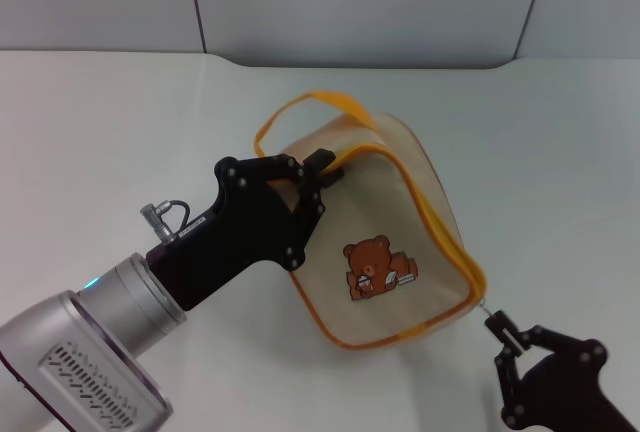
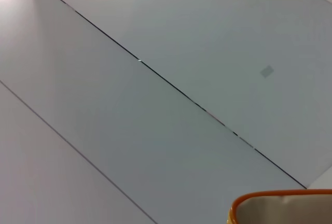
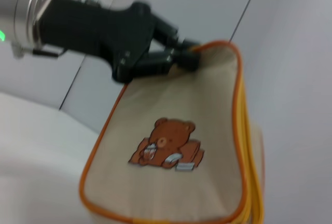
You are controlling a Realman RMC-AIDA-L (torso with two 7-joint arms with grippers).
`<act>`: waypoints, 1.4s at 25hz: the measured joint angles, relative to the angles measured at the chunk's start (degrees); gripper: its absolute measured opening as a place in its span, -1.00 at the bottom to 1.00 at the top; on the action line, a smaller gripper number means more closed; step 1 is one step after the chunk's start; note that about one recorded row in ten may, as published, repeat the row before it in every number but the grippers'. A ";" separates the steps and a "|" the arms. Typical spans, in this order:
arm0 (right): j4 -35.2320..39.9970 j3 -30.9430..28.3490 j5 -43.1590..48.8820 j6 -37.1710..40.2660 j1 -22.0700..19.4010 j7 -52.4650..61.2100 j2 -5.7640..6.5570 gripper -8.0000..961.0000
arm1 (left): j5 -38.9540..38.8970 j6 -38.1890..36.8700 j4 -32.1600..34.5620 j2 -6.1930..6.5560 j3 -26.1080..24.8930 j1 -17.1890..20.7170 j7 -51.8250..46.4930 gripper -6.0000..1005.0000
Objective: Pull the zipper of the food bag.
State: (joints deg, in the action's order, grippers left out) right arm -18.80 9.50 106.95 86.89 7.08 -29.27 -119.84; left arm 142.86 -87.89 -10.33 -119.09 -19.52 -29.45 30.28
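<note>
We see a beige food bag (image 1: 385, 252) with orange piping held up above a white table (image 1: 110, 122), its face with the brown cartoon bear print (image 1: 375, 269) turned toward the head camera. An orange loop handle (image 1: 305, 112) arches behind the bag's upper edge.

The left gripper (image 1: 322, 174), black on a silver arm, reaches in from the bag's left side. Its fingers are closed on the bag's upper corner, pinching the orange-trimmed edge there. The right wrist view shows this same gripper (image 3: 184, 53) clamped on that corner of the bag (image 3: 207, 120), with the bear print (image 3: 167, 145) below it.

The right gripper (image 1: 497, 330) sits just beside the bag's lower right corner. Its fingertips are pressed together around a small silvery pull tab (image 1: 485, 306) of the zipper (image 1: 440, 214), which runs along the bag's right orange edge down to that corner.

In the left wrist view, only a curved bit of the bag's orange rim (image 2: 280, 203) shows, against a grey panelled wall (image 2: 155, 105).
</note>
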 joint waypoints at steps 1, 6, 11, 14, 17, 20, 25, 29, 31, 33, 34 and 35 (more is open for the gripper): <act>0.19 0.29 0.17 1.59 -0.08 0.62 0.10 -0.99 | -0.14 0.00 -0.02 0.00 -0.08 0.02 -0.28 -0.70; 2.66 0.70 0.28 10.57 -0.19 8.88 0.30 -0.92 | -0.61 1.43 -1.48 -0.07 -1.81 1.05 -4.33 -0.69; 10.59 0.45 0.29 18.53 0.91 30.67 0.49 -0.62 | -0.61 7.33 -7.75 -0.11 -5.08 4.64 -8.78 -0.68; 17.70 0.84 0.69 20.07 3.28 46.77 0.49 -0.38 | -0.57 12.08 -12.18 -0.12 -7.62 7.18 -13.61 -0.68; 24.62 1.32 2.49 21.27 5.70 59.11 0.54 -0.13 | -0.33 13.70 -14.62 -0.05 -8.69 8.83 -20.12 -0.67; 29.65 2.24 4.00 23.50 7.31 63.88 0.58 0.06 | 0.39 12.48 -14.90 0.29 -8.12 9.18 -25.62 -0.67; 38.02 5.67 4.10 24.67 9.58 72.91 0.75 0.34 | 8.52 10.42 -14.33 1.97 -8.45 8.53 -33.32 -0.66; 42.20 9.79 4.10 24.70 11.15 78.21 1.49 0.58 | 16.41 9.99 -14.22 4.77 -8.82 6.49 -39.62 -0.40; 43.01 12.01 4.10 24.71 11.93 80.40 2.13 0.71 | 20.06 9.47 -14.19 6.53 -9.08 5.35 -43.32 -0.27; 43.48 14.18 4.15 24.76 12.68 82.22 2.76 0.77 | 21.93 8.33 -13.55 8.07 -8.45 4.06 -46.73 -0.09; 43.68 15.37 4.27 24.81 13.06 82.85 3.10 0.77 | 22.62 6.60 -12.25 9.03 -6.91 2.80 -49.36 0.00; 43.84 16.55 4.50 24.82 13.40 83.32 3.40 0.77 | 22.78 4.58 -10.44 9.66 -5.05 1.51 -51.66 0.10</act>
State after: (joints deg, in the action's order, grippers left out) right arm 25.04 26.06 111.45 111.71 20.48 54.04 -116.44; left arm 165.64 -83.31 -20.77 -109.43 -24.57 -27.94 -21.39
